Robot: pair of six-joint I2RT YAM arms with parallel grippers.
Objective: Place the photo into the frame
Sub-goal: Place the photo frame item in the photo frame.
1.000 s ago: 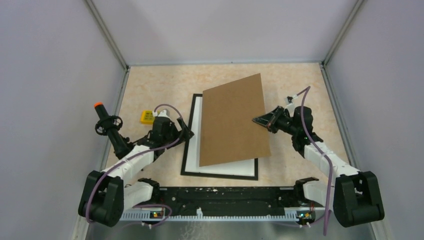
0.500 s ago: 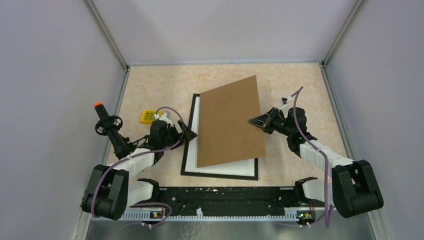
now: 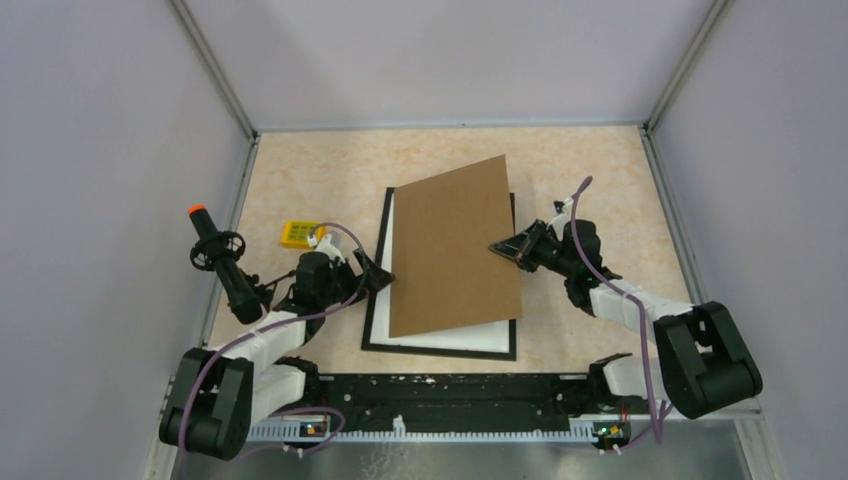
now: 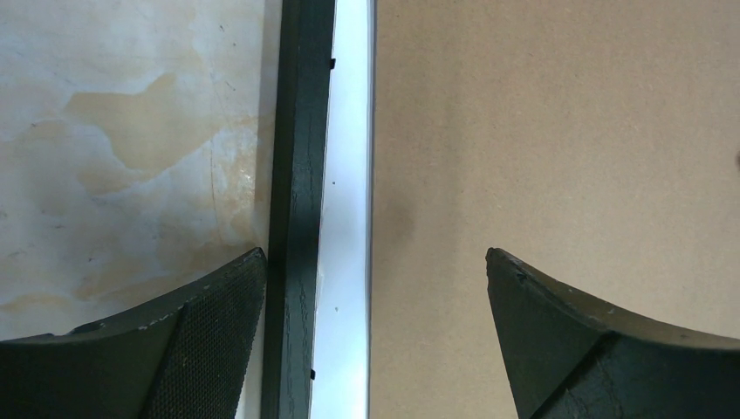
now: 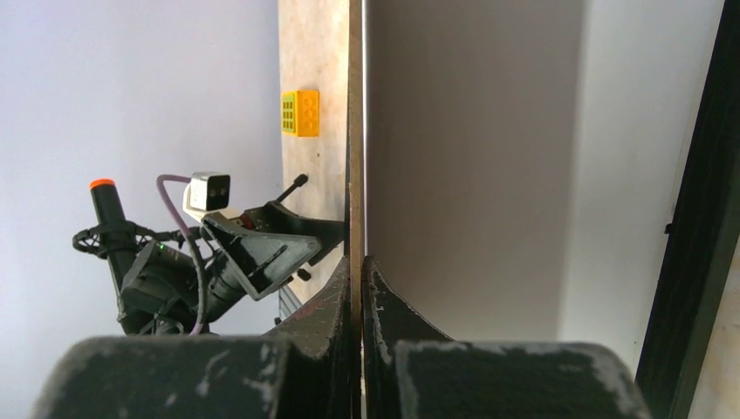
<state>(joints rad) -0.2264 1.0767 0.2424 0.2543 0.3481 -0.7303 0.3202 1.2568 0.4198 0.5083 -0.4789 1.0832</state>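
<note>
**Right gripper pinching the cardboard, left gripper spread at the frame's rail**

Your right gripper (image 3: pixel 497 247) is clenched on the right edge of the brown cardboard sheet (image 3: pixel 450 250). In the wrist view that edge shows as a thin line squeezed between the two fingers. The sheet sits askew over the frame (image 3: pixel 440 351), with its far right corner poking past the frame's far rail.

The frame lies flat on the worktop (image 3: pixel 300 170), between your two arms. The photo (image 3: pixel 455 333) lies inside it, plain white side up. From above you see only a strip of it along the left rail and a wedge at the near end, because the cardboard covers the rest.

Your left gripper (image 3: pixel 379 272) is spread wide and holds nothing. It hangs low over the frame's left rail, one finger above the bare worktop and the other above the cardboard. You cannot tell whether it touches anything.

A yellow block (image 3: pixel 296 234) lies on the worktop left of the frame, and a black handle (image 3: pixel 213 250) with an orange tip stands near the left wall.
</note>
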